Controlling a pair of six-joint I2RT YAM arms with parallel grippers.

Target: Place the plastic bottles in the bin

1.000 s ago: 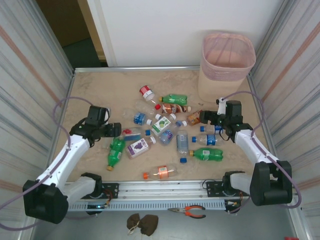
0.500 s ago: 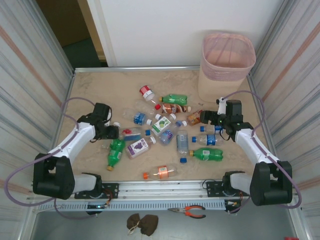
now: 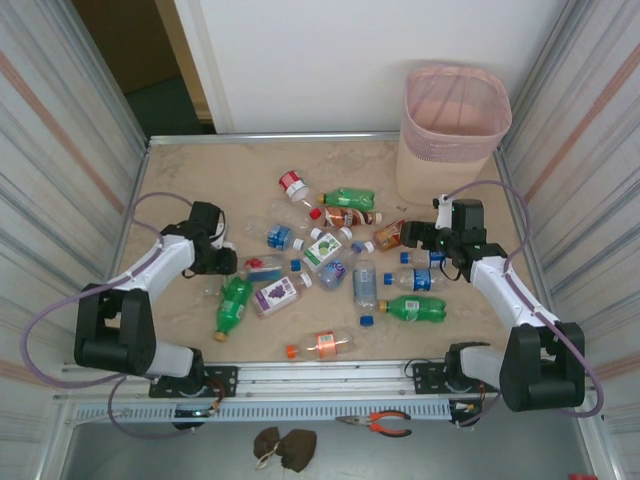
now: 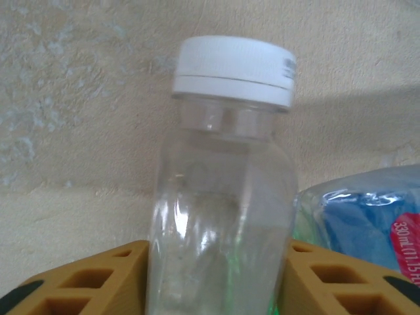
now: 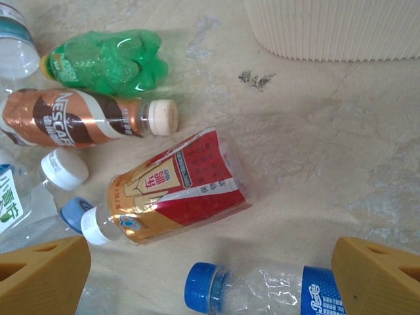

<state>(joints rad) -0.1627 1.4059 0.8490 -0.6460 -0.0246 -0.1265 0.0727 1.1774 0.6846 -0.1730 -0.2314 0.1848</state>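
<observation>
Several plastic bottles lie scattered across the middle of the table (image 3: 180,180). The pale pink bin (image 3: 455,125) stands at the far right corner. My left gripper (image 3: 220,262) is low at the left of the pile. In the left wrist view its fingers (image 4: 98,275) press both sides of a clear white-capped bottle (image 4: 223,197). My right gripper (image 5: 210,282) stands open over a blue-capped clear bottle (image 5: 262,289). Just beyond it lies a red-and-gold labelled bottle (image 5: 174,187). In the top view this gripper (image 3: 420,238) is near the bin's foot.
A green bottle (image 3: 232,305) and a blue-labelled bottle (image 4: 367,223) lie right beside my left gripper. A brown Nescafe bottle (image 5: 65,125) and a green bottle (image 5: 105,62) lie left of the bin's base (image 5: 335,26). Blue-capped bottles dot the table. Striped curtains flank both sides.
My left gripper has dropped and drawn in toward the clear white-capped bottle, and its jaws have closed from wide open onto it. The right arm has barely moved.
</observation>
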